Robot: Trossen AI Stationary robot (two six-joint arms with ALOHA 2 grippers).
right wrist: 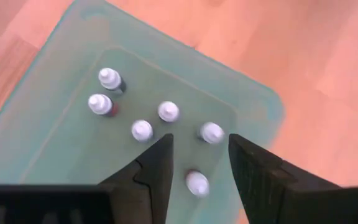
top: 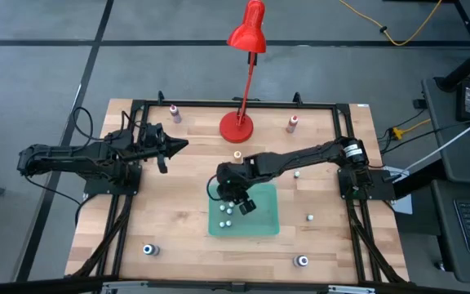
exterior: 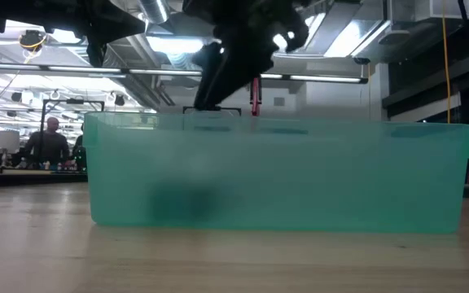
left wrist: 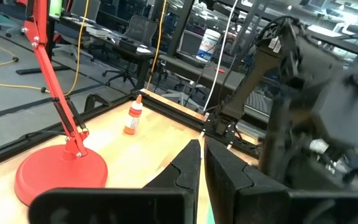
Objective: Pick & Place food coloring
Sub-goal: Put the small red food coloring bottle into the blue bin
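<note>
Several tiny white-capped food coloring bottles (right wrist: 142, 129) stand upright on the floor of the green tray (right wrist: 61, 143); in the high view they show as pale dots (top: 226, 211). My right gripper (right wrist: 199, 142) hovers open above them, and one bottle (right wrist: 197, 183) shows below the gap between its fingers. In the high view this gripper (top: 237, 198) is over the tray's left half (top: 263, 222). My left gripper (top: 174, 147) waits shut above the table's left part, clear of everything.
More bottles stand scattered on the table: a pink-topped one (top: 175, 113), a red-topped one (top: 293, 123), one by the lamp (top: 237, 154), others (top: 297, 174) (top: 310, 217) (top: 148, 250) (top: 303, 261). The red desk lamp (top: 237, 125) stands at the far middle. A black frame (top: 219, 104) borders the table.
</note>
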